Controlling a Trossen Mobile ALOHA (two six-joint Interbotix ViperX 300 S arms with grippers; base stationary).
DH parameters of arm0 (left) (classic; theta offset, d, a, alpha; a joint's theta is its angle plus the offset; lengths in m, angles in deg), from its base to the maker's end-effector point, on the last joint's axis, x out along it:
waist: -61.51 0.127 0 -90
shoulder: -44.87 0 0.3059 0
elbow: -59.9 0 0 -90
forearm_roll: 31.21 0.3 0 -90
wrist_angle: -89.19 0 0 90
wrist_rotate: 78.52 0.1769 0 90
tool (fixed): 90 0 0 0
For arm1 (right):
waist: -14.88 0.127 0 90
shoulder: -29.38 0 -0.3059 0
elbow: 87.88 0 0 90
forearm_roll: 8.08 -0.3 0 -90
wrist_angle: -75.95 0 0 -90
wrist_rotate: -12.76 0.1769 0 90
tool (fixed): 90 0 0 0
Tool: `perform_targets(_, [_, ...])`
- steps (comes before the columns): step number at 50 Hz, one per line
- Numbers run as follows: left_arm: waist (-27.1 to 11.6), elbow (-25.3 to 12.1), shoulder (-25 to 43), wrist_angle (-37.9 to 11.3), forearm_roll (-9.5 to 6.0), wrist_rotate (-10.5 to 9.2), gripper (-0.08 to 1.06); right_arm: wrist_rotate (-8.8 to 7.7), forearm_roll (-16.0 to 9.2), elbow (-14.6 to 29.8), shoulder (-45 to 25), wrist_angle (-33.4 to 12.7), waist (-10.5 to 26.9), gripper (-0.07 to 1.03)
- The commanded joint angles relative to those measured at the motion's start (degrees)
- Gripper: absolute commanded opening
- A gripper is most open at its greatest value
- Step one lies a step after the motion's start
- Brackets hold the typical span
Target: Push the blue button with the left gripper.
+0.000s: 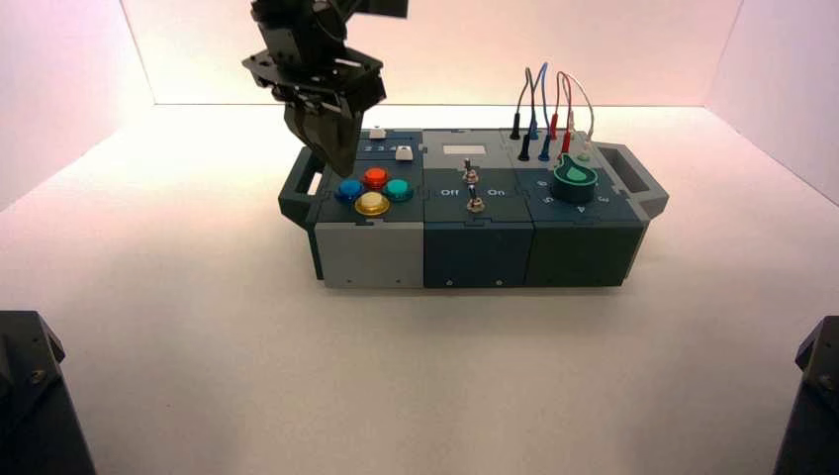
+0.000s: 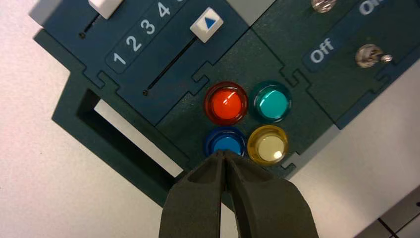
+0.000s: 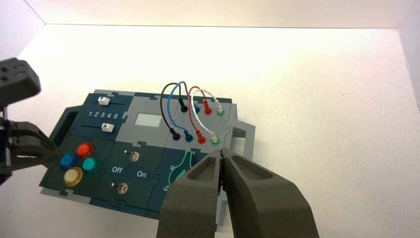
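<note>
Fingers of the L gripper (image 1: 342,170) pressed together, tips by the blue button (image 1: 349,190) at the box's front-left, high view. L wrist view: smooth, small dome, prob. stiff w/ short springy travel, slippery off-centre; no grip needed, press top dead centre w/ closed tips. R wrist view: R gripper (image 3: 221,151) idle away from box (image 3: 143,105), fingers together too.

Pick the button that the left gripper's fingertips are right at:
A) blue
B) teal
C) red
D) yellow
A: in the left wrist view, the left gripper's closed tips overlap the edge of the blue button, while the other three show whole.
</note>
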Motion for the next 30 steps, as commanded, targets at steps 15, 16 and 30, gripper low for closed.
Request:
perform_targets(15, [-0.09,-1.49,2.02,0.09,0.18,0.35,-0.03,0.26,-0.18,1.41,0.79,0.09,0.09,-0.02])
perform_targets(16, [-0.09,-1.49,2.02,0.09,0.18,0.35,-0.03,0.26,-0.18,1.41,0.88,0.18,0.09,-0.02])
perform_targets(30, [-0.09,-0.62,-10.90,-3.43,0.18,-1.58,-0.03,0.26,-0.35,1.67,0.88,-0.53,0.00,-0.02])
